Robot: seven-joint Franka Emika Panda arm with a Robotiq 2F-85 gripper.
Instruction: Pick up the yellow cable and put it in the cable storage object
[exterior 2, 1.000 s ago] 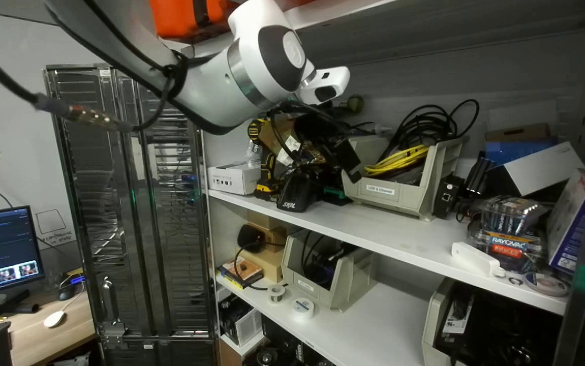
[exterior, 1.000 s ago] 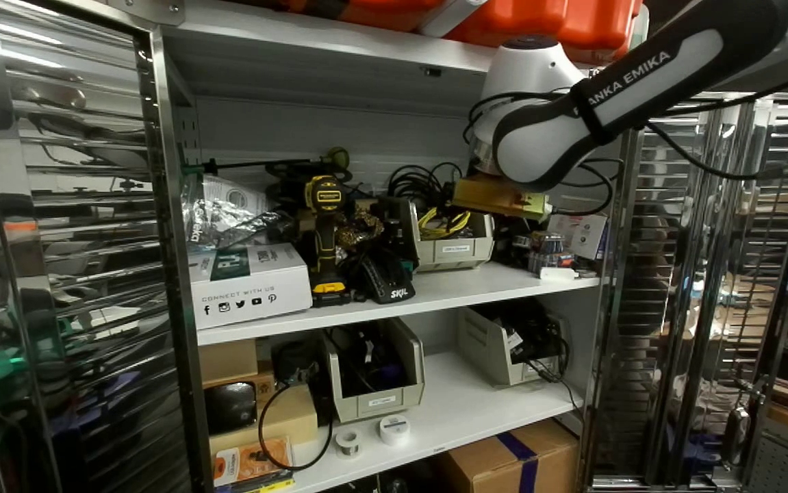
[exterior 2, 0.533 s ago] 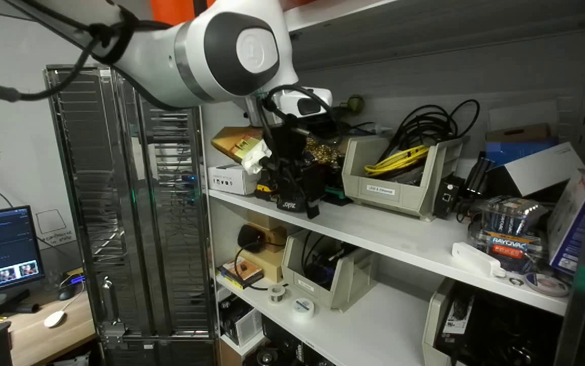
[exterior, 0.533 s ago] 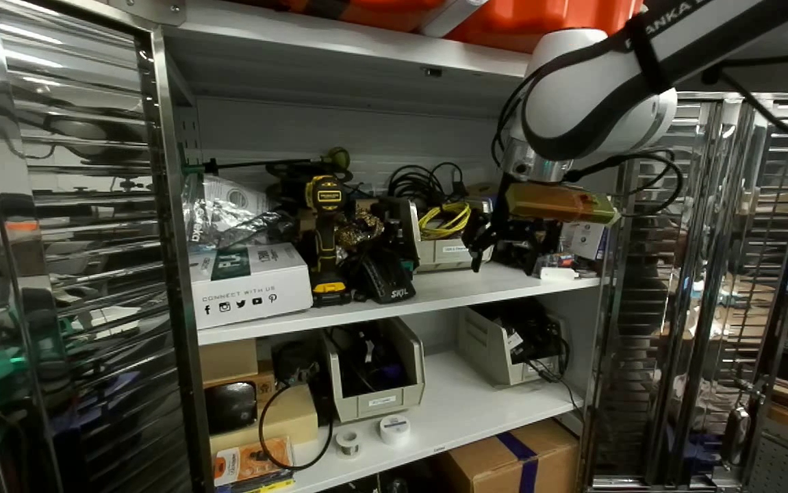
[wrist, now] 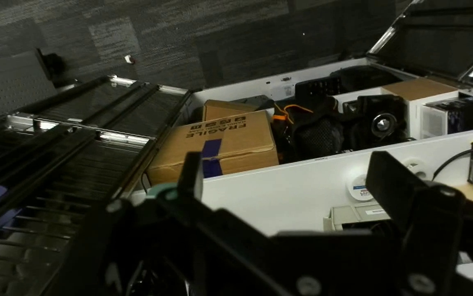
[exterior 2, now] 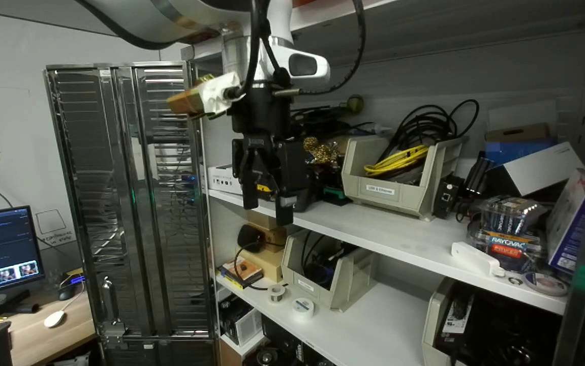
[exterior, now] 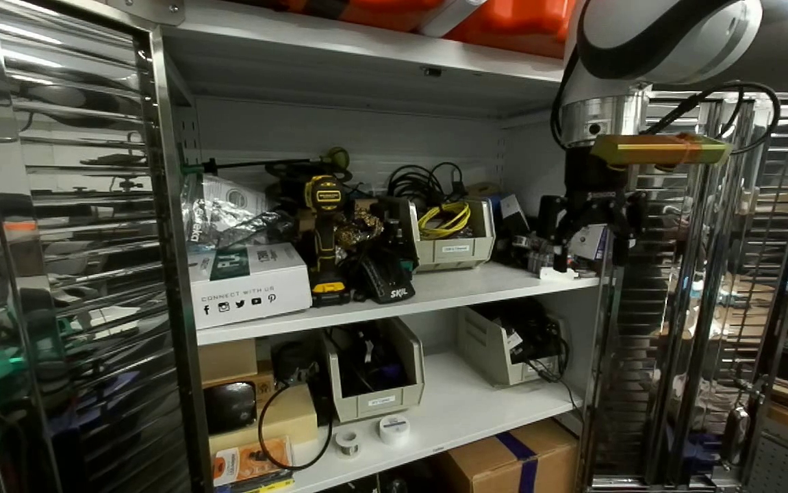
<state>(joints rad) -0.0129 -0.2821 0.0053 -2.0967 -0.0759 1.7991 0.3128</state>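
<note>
Wrist view: the Robotiq gripper (wrist: 287,176) is spread wide, holding nothing. In an exterior view, the yellow cable (exterior 2: 398,160) lies looped inside the beige storage bin (exterior 2: 393,201) labelled "USB & Ethernet", on a white shelf (exterior 2: 376,226), at the gripper's two o'clock.

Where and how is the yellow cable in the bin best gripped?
Probably by the upper strands of the yellow cable, jaws across them, coming from above and the front: its loops rise over the low front wall of the bin, while taller side walls flank it.
</note>
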